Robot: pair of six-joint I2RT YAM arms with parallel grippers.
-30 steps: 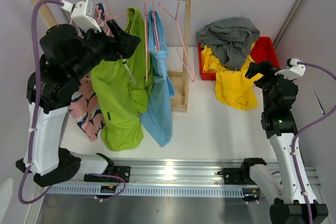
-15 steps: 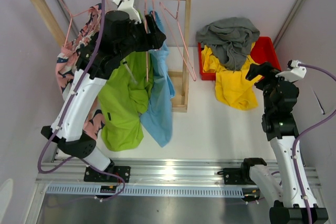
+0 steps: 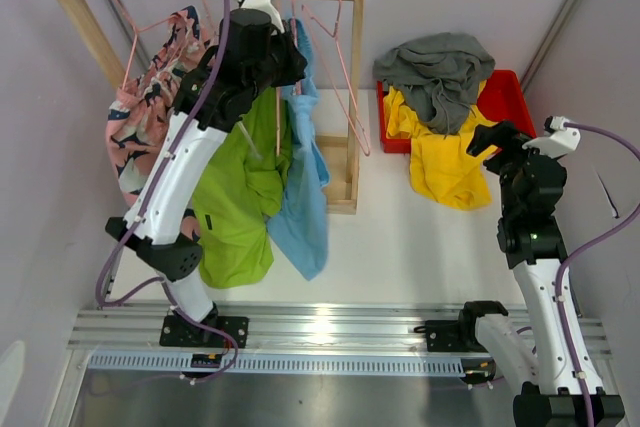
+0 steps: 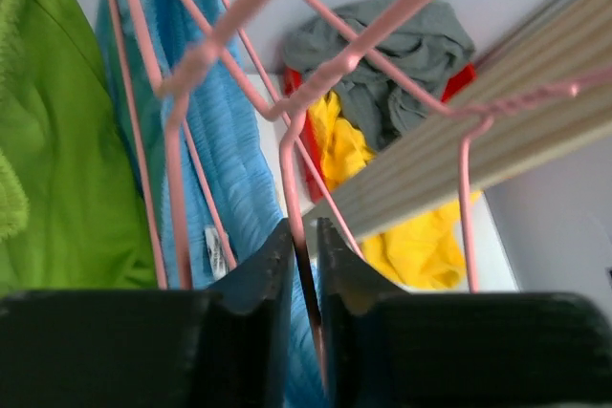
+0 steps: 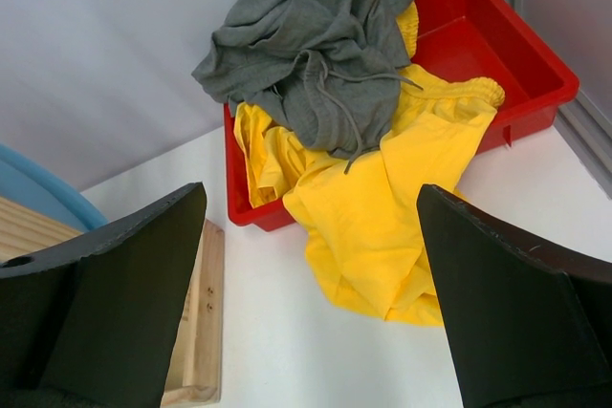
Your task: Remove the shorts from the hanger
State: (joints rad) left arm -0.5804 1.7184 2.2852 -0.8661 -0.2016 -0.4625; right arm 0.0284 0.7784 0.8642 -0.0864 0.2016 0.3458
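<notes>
A pink hanger (image 4: pixel 289 169) is pinched in the near-shut left tool (image 4: pixel 304 236), likely to free the blue shorts (image 4: pixel 229 188) beside it; the right tool (image 5: pixel 308 198) is held open, empty.

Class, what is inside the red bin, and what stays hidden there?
The grey shorts lie on the yellow shorts, which spill over the red bin's front rim. Whatever lies beneath the pile is covered.
</notes>
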